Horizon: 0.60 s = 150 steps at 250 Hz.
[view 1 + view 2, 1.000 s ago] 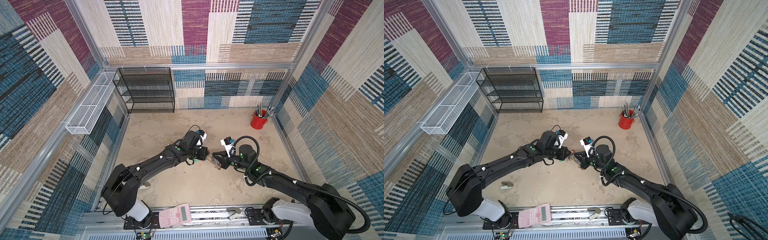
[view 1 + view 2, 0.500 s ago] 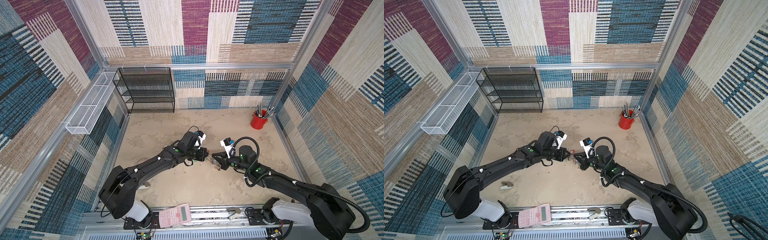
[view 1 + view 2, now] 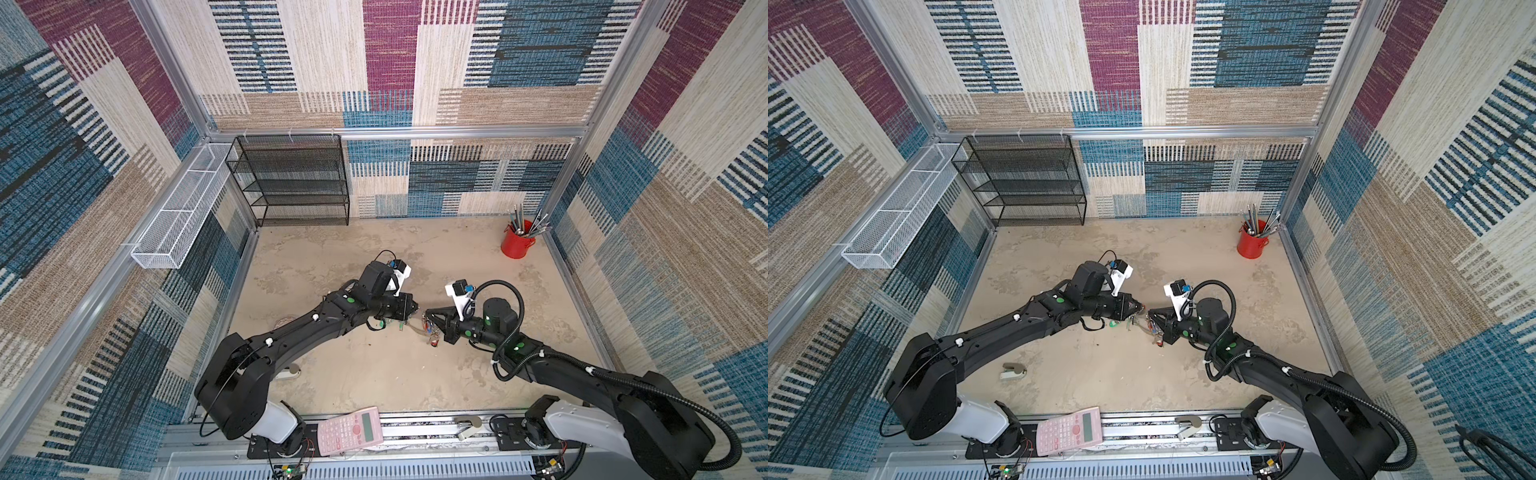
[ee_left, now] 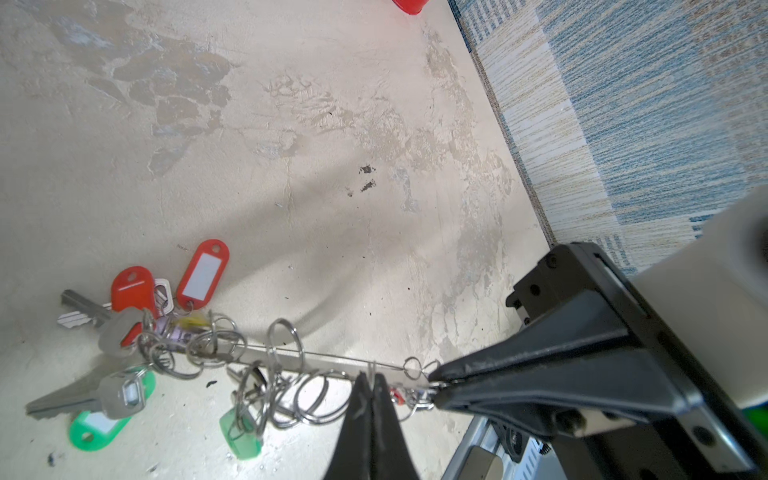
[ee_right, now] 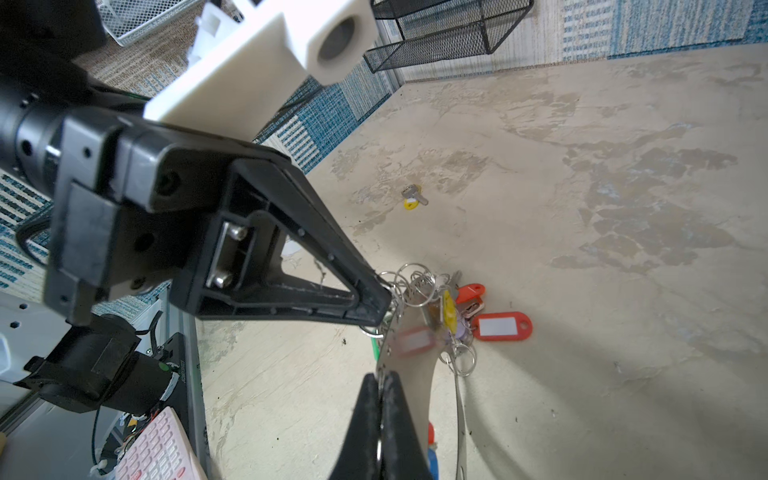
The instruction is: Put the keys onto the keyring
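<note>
This is a robotics lab test cell. A bare aluminium frame point(image 3: 415, 132) boxes in a mottled beige desk point(image 3: 374, 374), and the walls are clad in patchwork carpet panels point(image 3: 390, 50). A black mesh rack point(image 3: 299, 178) stands against the back wall. A white wire basket point(image 3: 183, 208) hangs just left of the rack, and a red cup point(image 3: 515, 245) of pens sits well to its right. Across the desk from the rack, a left arm point(image 3: 299, 328) and a right arm point(image 3: 552, 365) are mounted on a metal rail point(image 3: 419, 424), where a pink calculator point(image 3: 350, 426) lies.
</note>
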### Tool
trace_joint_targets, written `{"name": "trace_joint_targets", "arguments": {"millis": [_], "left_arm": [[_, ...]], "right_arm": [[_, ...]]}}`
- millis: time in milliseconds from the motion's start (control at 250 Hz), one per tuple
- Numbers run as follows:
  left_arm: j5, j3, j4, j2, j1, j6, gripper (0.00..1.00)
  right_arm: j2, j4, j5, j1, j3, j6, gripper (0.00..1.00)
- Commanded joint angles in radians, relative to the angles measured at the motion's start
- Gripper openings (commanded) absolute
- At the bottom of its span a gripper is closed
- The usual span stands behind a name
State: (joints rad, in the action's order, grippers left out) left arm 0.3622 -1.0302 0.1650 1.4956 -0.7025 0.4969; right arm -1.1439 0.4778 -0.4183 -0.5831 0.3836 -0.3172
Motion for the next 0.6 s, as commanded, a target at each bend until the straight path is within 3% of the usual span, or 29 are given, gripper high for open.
{"name": "trace_joint_targets", "arguments": {"millis": [0,256,516,596], "left_arm": [[-0.014,0.000,-0.007,-0.002,0.008,0.007,0.05],[0.022,0.037,-0.036,-0.011,0.008,0.032,0.12],[0.056,0.050,-0.065,-0.025,0.008,0.035,0.08],[0.064,0.047,-0.059,-0.020,0.008,0.034,0.14]], "right_arm": [[0.010,0.008,0.012,0.000,-0.011,-0.019,0.00],[0.024,-0.023,0.026,0.000,-0.005,-0.008,0.00],[0.018,-0.021,0.022,0.000,-0.003,-0.012,0.00],[0.018,-0.024,0.024,0.000,-0.001,-0.012,0.00]]}}
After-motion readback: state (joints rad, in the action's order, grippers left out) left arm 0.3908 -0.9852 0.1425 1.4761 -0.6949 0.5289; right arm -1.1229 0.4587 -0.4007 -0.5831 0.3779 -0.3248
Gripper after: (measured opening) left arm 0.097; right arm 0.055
